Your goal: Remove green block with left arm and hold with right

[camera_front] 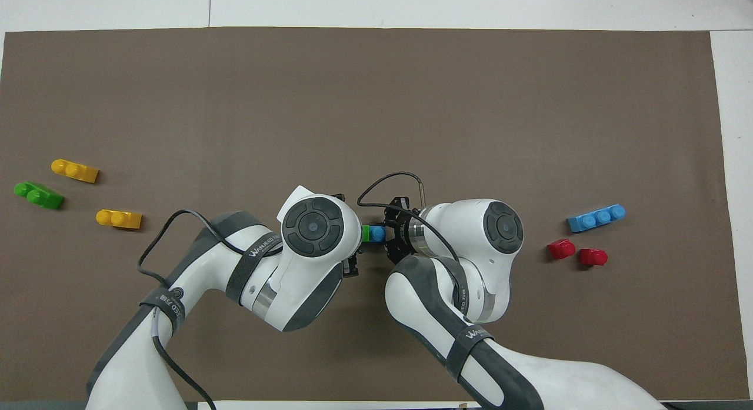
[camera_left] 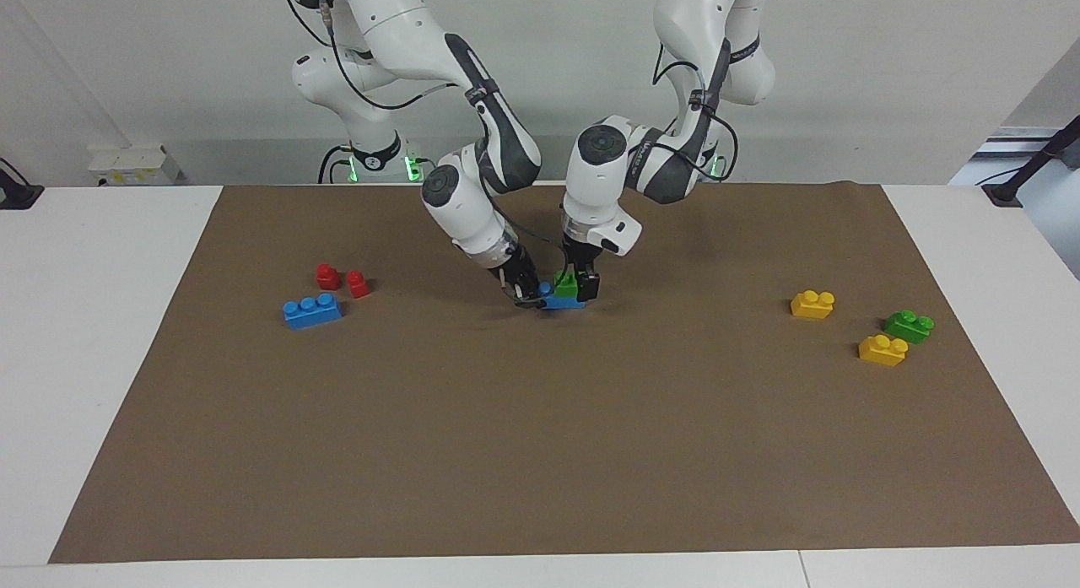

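A small green block (camera_left: 566,283) sits on one end of a blue brick (camera_left: 564,302) that rests on the brown mat (camera_left: 540,453) at mid-table. The pair also shows in the overhead view, green (camera_front: 366,233) beside blue (camera_front: 377,233). My left gripper (camera_left: 580,288) comes straight down and is open just over the green block. My right gripper (camera_left: 528,295) comes in slanted and low from the right arm's end and is shut on the blue brick's other end. In the overhead view both hands hide most of the stack.
A second green block (camera_left: 909,326) and two yellow bricks (camera_left: 812,304) (camera_left: 882,350) lie toward the left arm's end. A blue three-stud brick (camera_left: 312,310) and two red pieces (camera_left: 328,276) (camera_left: 358,283) lie toward the right arm's end.
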Robot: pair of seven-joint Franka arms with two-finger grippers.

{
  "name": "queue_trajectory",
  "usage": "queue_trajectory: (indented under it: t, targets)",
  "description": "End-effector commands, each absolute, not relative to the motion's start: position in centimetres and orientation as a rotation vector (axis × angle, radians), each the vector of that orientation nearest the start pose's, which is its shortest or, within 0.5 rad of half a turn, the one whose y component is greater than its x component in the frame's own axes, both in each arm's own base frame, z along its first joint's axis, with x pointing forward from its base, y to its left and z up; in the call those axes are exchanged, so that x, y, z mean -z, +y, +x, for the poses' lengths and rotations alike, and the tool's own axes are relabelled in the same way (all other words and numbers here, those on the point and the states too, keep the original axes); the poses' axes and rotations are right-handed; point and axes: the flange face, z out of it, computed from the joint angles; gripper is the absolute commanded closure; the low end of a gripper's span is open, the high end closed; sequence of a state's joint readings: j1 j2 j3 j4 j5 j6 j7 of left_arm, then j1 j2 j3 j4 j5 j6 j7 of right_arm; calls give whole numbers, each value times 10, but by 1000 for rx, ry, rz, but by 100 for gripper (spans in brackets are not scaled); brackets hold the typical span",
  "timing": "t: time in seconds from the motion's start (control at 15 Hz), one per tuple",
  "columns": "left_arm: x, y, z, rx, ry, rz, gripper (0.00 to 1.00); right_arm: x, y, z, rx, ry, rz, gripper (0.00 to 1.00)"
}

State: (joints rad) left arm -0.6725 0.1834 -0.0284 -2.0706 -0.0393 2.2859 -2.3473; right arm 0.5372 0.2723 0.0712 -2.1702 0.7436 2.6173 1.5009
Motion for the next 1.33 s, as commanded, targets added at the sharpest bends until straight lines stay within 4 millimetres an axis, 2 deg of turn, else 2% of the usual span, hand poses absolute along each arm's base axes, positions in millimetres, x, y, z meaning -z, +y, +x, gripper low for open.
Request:
queue_trajectory:
  t: [0.0,0.07,0.13,0.27,0.33,0.4,0.47,0.87,1.27]
  targets:
    - [-344,-374,440,54,2330,2072,1,-276,316,482,-417,1866,-1998,100]
    - [-345,-374,440,54,2329,2072,2,-276,316,482,-417,1866,-1998,100]
    - [-344,-374,440,54,2328,2074,9,-275,315,482,-417,1867,-1999,100]
    - [-344,-374,440,54,2328,2074,33,-276,315,482,-419,1867,-1997,100]
    - [-345,-374,440,54,2328,2071,50,-275,315,482,-420,1867,-2000,100]
    - [-345,-374,441,53,2322,2072,82,-276,315,481,-423,1863,-2004,100]
    - [-345,-374,441,53,2324,2067,100,-275,315,481,-422,1864,-2004,100]
    - [-360,-364,455,49,2355,1978,100,-275,314,481,-420,1867,-2003,100]
    - [-403,-339,470,38,2352,1911,100,-275,314,481,-420,1864,-2004,100]
